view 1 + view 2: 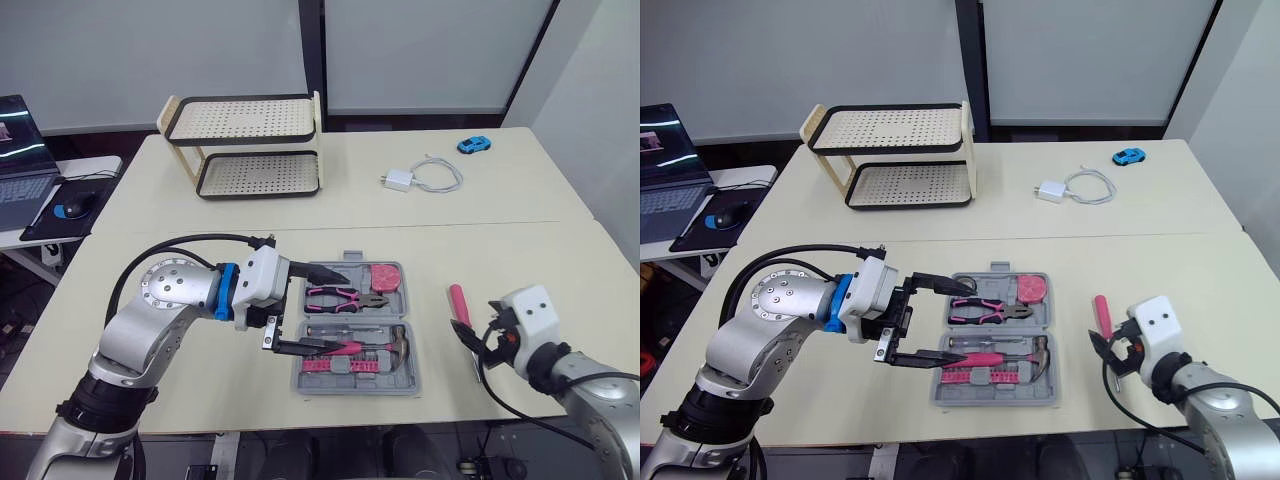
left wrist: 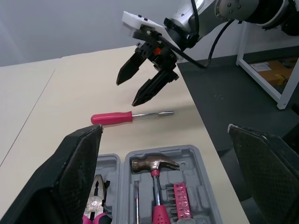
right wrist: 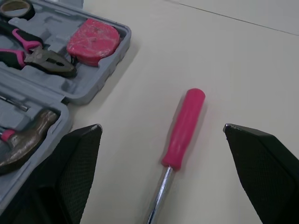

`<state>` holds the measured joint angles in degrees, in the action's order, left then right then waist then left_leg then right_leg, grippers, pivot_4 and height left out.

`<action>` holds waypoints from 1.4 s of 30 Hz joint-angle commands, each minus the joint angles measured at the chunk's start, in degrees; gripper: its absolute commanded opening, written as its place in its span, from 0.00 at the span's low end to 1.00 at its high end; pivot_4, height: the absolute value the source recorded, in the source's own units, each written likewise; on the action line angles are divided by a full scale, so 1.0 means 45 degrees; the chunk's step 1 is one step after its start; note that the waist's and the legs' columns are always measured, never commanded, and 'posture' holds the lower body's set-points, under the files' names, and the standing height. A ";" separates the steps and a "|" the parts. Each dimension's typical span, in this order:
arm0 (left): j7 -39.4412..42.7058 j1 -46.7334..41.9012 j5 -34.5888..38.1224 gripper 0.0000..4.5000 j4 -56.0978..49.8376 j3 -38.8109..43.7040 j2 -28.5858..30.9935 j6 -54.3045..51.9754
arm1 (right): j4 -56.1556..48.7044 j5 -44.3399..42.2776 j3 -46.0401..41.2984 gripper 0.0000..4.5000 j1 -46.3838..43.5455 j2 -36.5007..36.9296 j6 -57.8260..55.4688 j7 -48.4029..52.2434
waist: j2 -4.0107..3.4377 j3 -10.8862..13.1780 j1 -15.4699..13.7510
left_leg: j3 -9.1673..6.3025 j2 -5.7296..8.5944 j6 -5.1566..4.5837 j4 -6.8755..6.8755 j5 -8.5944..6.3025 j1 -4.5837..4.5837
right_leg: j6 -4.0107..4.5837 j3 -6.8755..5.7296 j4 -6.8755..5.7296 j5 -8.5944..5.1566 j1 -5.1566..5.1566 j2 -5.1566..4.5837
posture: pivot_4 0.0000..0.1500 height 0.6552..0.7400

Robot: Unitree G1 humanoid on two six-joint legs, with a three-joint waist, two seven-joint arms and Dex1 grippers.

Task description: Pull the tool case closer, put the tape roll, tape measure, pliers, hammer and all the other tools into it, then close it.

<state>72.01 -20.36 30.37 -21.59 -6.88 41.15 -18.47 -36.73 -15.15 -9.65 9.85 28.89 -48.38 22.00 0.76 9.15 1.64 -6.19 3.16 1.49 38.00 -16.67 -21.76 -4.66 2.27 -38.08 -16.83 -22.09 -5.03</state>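
Open grey plastic tool case (image 1: 410,385) at the front middle of the cream table (image 1: 200,230), holding pink-handled pliers (image 1: 335,296), a pink tape measure (image 1: 385,276) and a steel-headed hammer (image 2: 154,164). Pink-handled screwdriver (image 3: 184,126) lies on the table just right of the case. Left gripper (image 1: 340,313), spread wide, empty, over the case's left edge. Right gripper (image 2: 127,92), parted, empty, by the screwdriver's shaft.

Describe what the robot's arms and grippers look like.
Silver rounded arm shells with black cables outside. The left gripper has a blue wrist ring, white housing and black tapered fingers; the right gripper has the same white housing and fingers.
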 commanded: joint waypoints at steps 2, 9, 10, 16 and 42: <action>-0.0079 0.0056 0.0022 1.00 -0.0391 0.0091 0.0090 0.0028 | 0.0528 0.0597 0.0676 0.99 -0.0607 -0.0634 -0.0559 -0.1206 | -0.0002 0.0000 -0.0017 | 0.0002 0.0004 0.0000 0.0000 0.0000 -0.0001 | 0.0000 0.0002 -0.0002 0.0000 -0.0004 -0.0003 | 1.00 1.00; -0.0049 0.0225 -0.0004 1.00 -0.0502 0.0094 0.0243 -0.0041 | 0.1150 0.0859 0.0763 0.99 -0.1269 -0.1616 -0.1644 -0.2365 | -0.0004 -0.0002 0.0002 | 0.0003 0.0002 -0.0001 -0.0003 0.0000 -0.0002 | 0.0000 0.0006 -0.0011 0.0000 -0.0017 0.0000 | 1.00 1.00; -0.0050 0.0239 0.0003 1.00 -0.0533 0.0100 0.0259 -0.0054 | 0.1220 0.0808 0.0739 0.99 -0.1336 -0.1732 -0.1811 -0.2460 | -0.0004 -0.0002 0.0002 | 0.0004 0.0002 -0.0001 -0.0003 0.0000 -0.0003 | 0.0000 0.0006 -0.0010 0.0000 -0.0018 0.0000 | 1.00 1.00; -0.0055 0.0193 0.0019 1.00 -0.0606 0.0094 0.0293 -0.0148 | 0.1859 0.0791 0.0605 0.99 -0.1625 -0.2178 -0.1802 -0.2755 | -0.0005 -0.0002 0.0011 | 0.0003 0.0003 -0.0002 -0.0004 -0.0001 -0.0001 | 0.0000 0.0006 -0.0016 0.0000 -0.0021 0.0002 | 1.00 1.00; -0.0067 0.1301 -0.0975 1.00 -0.0263 -0.0283 0.0026 0.1050 | 0.2600 0.0763 0.0614 0.13 -0.1265 -0.2106 -0.1467 -0.2669 | -0.0007 -0.0005 0.0023 | 0.0006 0.0003 -0.0004 -0.0005 -0.0002 0.0004 | 0.0000 0.0006 -0.0017 0.0000 -0.0018 0.0004 | 1.00 1.00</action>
<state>71.73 -14.84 26.08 -22.18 -8.20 41.29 -14.64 -23.53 -11.58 -6.70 3.40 18.76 -54.13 9.57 0.73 9.13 1.74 -6.16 3.17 1.47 37.98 -16.68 -21.75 -4.66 2.30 -38.15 -16.83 -22.17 -5.02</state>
